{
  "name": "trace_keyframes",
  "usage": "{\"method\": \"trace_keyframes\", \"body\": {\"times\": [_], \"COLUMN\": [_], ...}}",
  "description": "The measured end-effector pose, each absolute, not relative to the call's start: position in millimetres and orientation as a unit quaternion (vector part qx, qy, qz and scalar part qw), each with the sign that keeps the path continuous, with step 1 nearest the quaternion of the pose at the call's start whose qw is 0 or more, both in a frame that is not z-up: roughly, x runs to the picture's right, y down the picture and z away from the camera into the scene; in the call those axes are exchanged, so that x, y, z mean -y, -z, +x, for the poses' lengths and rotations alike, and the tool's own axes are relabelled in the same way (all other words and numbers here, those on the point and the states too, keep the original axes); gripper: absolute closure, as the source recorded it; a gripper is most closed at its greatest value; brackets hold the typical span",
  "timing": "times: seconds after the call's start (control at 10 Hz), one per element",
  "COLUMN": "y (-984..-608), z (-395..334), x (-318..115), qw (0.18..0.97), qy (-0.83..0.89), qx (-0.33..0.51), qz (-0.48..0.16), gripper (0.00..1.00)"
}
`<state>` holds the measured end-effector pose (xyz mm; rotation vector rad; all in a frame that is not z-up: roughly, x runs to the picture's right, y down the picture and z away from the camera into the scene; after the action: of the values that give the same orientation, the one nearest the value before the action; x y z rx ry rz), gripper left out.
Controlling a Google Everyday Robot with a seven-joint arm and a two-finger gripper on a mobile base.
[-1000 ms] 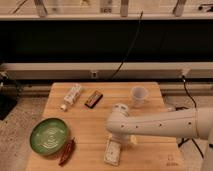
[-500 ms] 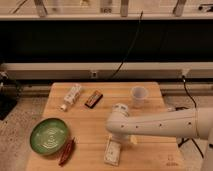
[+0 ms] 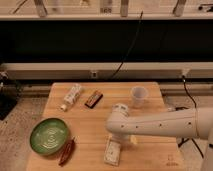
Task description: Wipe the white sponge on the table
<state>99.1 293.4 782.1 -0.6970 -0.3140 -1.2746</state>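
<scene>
The white sponge (image 3: 112,152) lies flat on the table (image 3: 90,125) near its front edge, in front of the middle. My white arm reaches in from the right across the table. Its gripper (image 3: 125,139) points down just behind and slightly right of the sponge, at or very near the sponge's far end. The wrist hides most of the gripper. I cannot tell whether it touches the sponge.
A green bowl (image 3: 48,135) sits at the front left with a dark red chili-shaped item (image 3: 66,151) beside it. A white oblong packet (image 3: 71,96) and a brown bar (image 3: 93,99) lie at the back left. A white cup (image 3: 138,95) stands at the back right.
</scene>
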Motion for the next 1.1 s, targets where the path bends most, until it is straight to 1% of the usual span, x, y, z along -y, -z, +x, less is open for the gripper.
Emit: {"method": "trace_keyframes", "body": {"times": [0.4, 0.6, 0.8, 1.1], "y": [-779.8, -765.2, -741.8, -730.5], "z": [99.8, 104.0, 104.0, 105.1], "x": [-292.7, -281.8, -259.6, -249.2], "qw": [0.737, 0.748, 0.755, 0.756], "qy": [0.578, 0.563, 0.551, 0.543], "qx": [0.149, 0.185, 0.218, 0.239], "qz": [-0.316, -0.298, -0.281, -0.278], "gripper": [0.2, 0.2, 0.2, 0.2]}}
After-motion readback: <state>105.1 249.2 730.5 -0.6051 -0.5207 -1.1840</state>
